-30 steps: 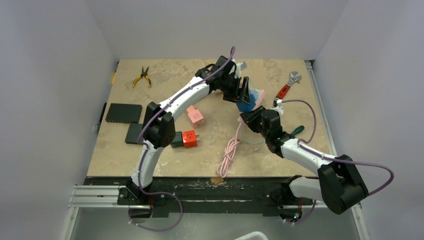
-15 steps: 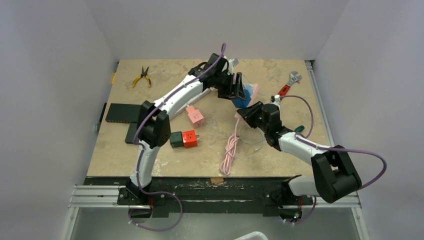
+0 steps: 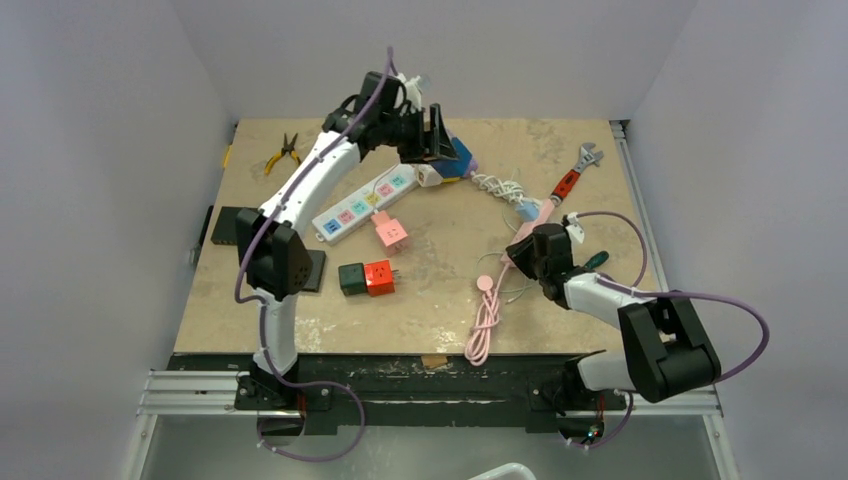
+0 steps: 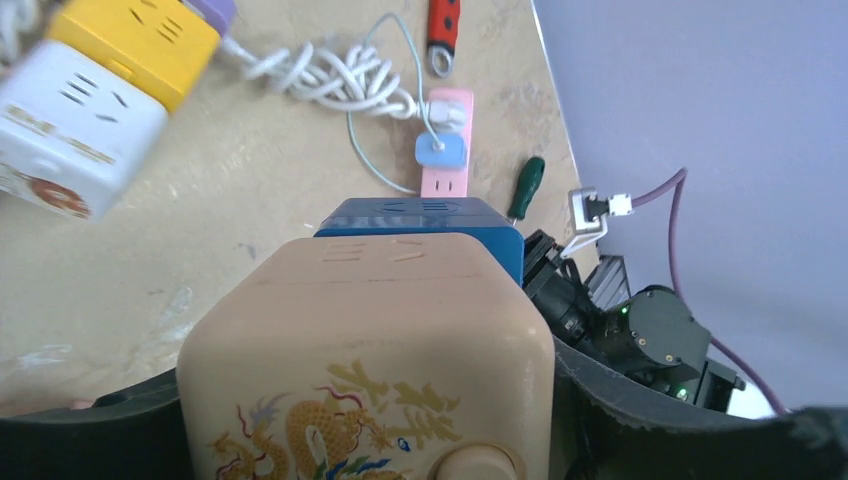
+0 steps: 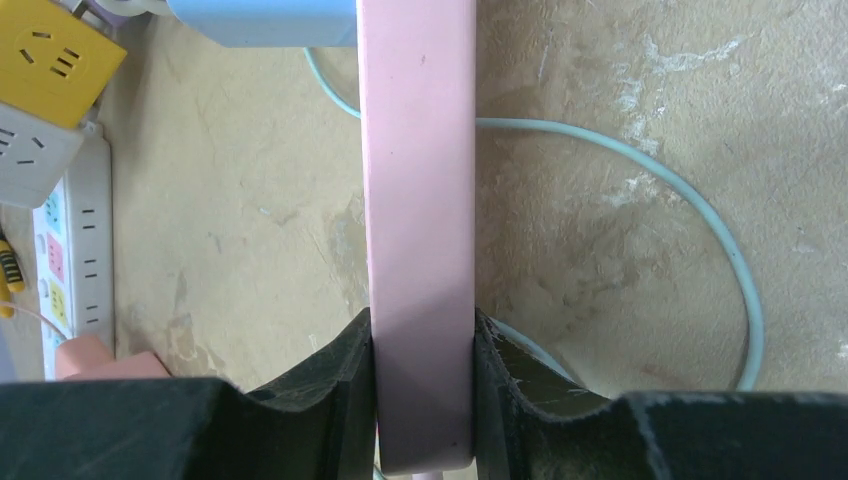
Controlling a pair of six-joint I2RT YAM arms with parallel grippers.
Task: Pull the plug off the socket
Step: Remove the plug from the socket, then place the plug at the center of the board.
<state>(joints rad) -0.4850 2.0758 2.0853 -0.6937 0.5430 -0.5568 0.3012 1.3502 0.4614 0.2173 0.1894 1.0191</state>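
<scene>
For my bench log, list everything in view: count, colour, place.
pink socket strip: one, pink, right of centre
light blue plug: one, light blue, on that strip
white cable: one, white, far, right of centre
beige cube: one, beige, held
blue cube: one, blue, behind beige cube
paired cubes: two, yellow, white, far centre
power strip: one, white, centre
pink adaptor: one, pink, centre
adaptor cubes: two, red, green, centre
pink cable: one, pink, near centre
pliers: one, yellow handles, far left
wrench: one, red handle, far right
screwdriver: one, green handle, right
black boxes: two, black, left edge
left end effector: one, black, gripping beige cube
right end effector: one, black, gripping pink socket strip
</scene>
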